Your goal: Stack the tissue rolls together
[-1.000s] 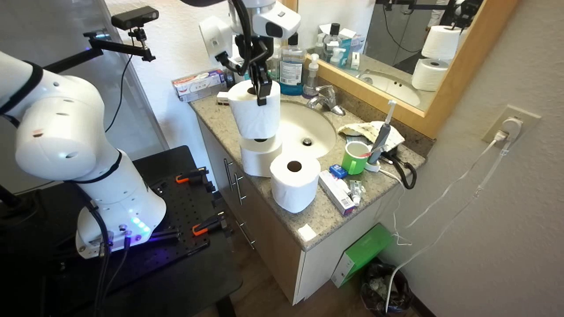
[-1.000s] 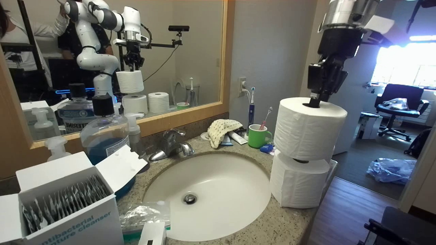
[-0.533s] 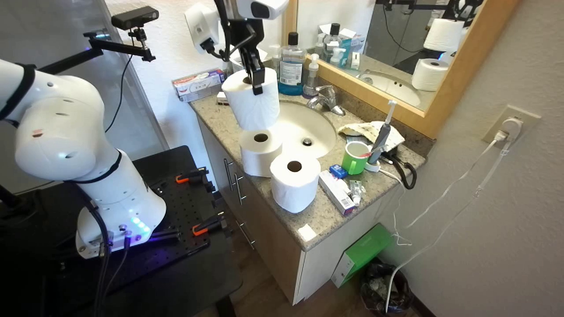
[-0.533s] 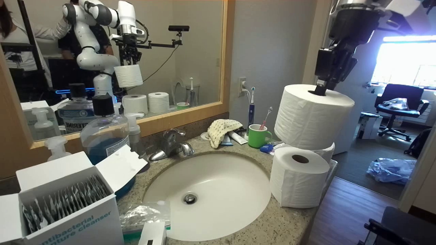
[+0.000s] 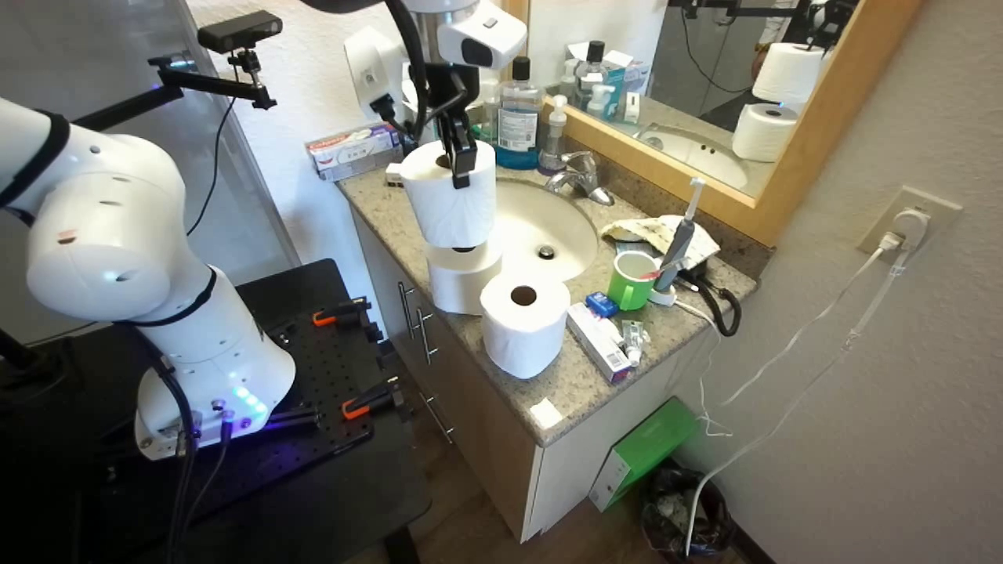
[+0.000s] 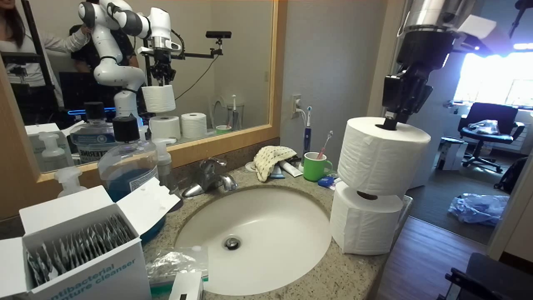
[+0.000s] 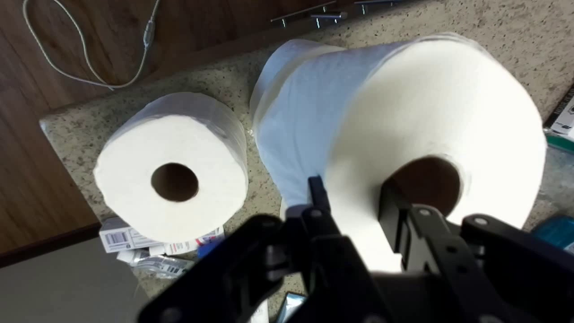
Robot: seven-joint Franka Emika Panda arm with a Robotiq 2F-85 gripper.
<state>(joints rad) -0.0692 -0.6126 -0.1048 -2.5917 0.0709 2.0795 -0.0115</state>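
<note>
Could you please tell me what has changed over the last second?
The gripper, clamped on the upper roll throughout, raised it, then lowered it back over the lower roll, nearly where it began; whether the two now touch is unclear. Nothing was let go. The lower roll, third roll and green mug stayed put.

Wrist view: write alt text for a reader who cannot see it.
The black gripper holds a white toilet-paper roll, one finger in its core hole, over a second roll, mostly hidden. A third roll stands apart on the speckled countertop, beside a barcoded carton.
</note>
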